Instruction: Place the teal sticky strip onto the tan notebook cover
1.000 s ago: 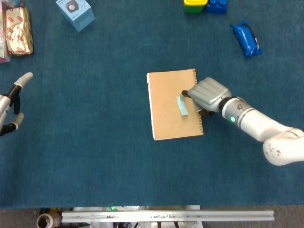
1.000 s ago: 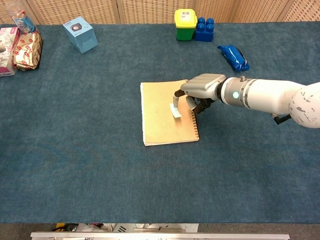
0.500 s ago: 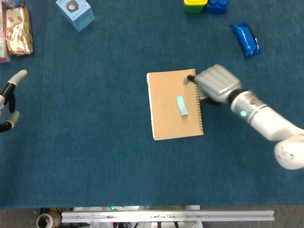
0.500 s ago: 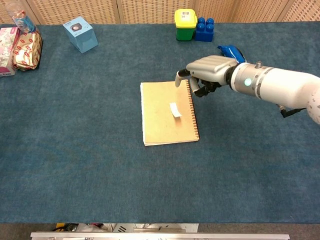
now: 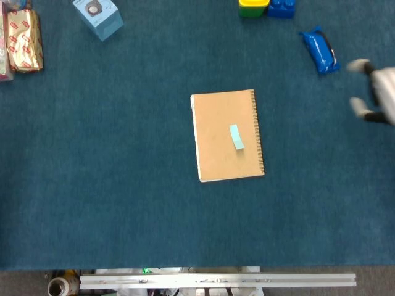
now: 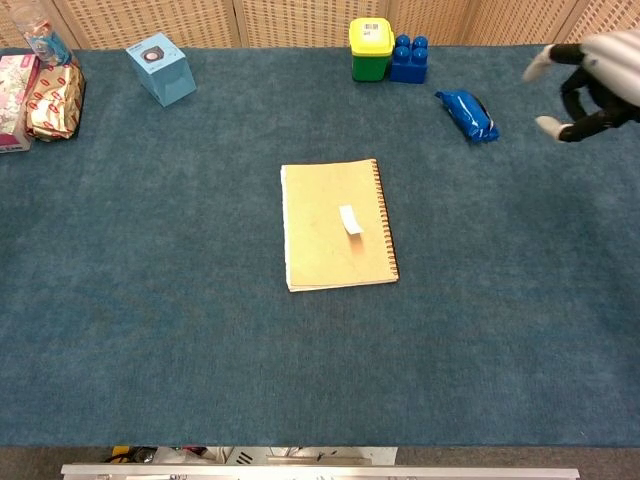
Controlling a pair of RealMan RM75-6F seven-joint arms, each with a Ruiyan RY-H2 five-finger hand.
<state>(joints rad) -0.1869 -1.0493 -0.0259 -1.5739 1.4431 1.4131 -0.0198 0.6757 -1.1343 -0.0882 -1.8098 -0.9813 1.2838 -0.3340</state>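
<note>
Blue packet (image 5: 320, 50), light-blue box (image 5: 97, 16), yellow-green tub (image 6: 370, 47), blue block (image 6: 408, 59).

Your sticky strip (image 6: 350, 220) lay flat on the notebook (image 6: 335, 226); your right hand (image 6: 590, 75) hovered empty, fingers apart, at the table's far right.

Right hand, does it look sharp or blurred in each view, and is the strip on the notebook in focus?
Head view: the right hand is smeared by motion blur at the frame edge, while the teal sticky strip on the tan spiral notebook is crisp. Chest view: the hand is slightly blurred and the strip looks washed-out, nearly white.
</note>
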